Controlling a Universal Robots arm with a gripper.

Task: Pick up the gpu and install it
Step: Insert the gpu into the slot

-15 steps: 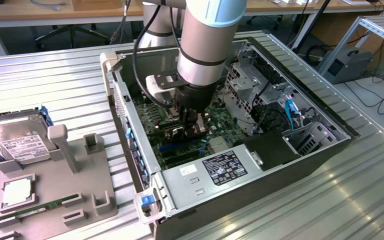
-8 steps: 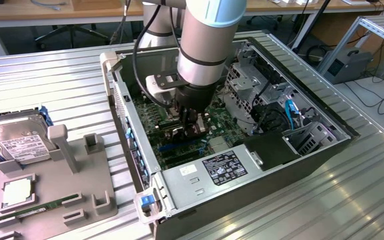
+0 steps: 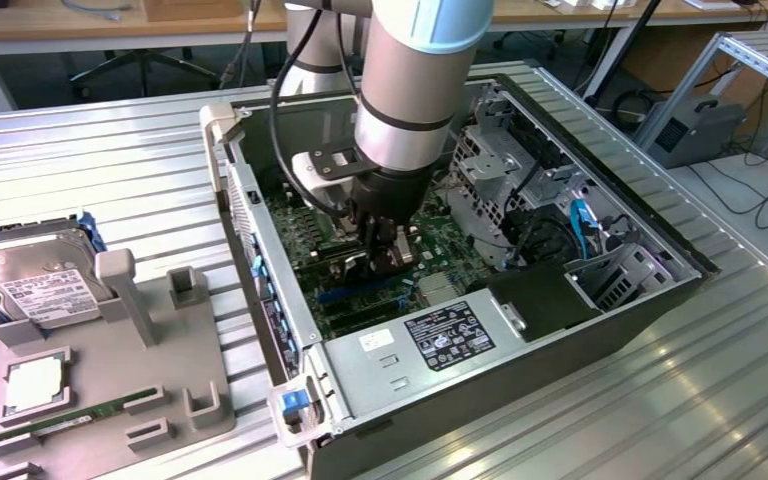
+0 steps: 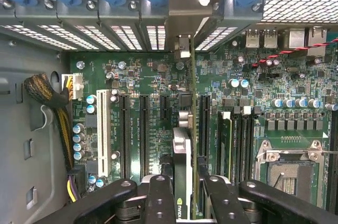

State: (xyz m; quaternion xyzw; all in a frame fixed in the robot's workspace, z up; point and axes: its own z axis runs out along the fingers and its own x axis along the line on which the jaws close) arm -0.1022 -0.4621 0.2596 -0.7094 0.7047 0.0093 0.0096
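Note:
In the wrist view the gpu [image 4: 190,102] shows edge-on as a thin card running over the green motherboard [image 4: 148,76]. Its silver bracket [image 4: 185,2] is at the case's rear slot openings. My gripper [image 4: 187,195] is shut on the card's near end, one black finger [image 4: 158,197] on each side. I cannot tell whether the card's edge sits in a slot. In the exterior view the gripper [image 3: 381,258] reaches straight down into the open computer case [image 3: 598,300], low over the motherboard [image 3: 344,275].
Black expansion slots [image 4: 125,134] and a white one [image 4: 103,134] lie beside the card, and the CPU socket [image 4: 288,168] is on its other side. A yellow-black cable bundle [image 4: 47,92] hugs the case wall. Outside, a grey fixture [image 3: 117,380] holds a hard drive [image 3: 37,285].

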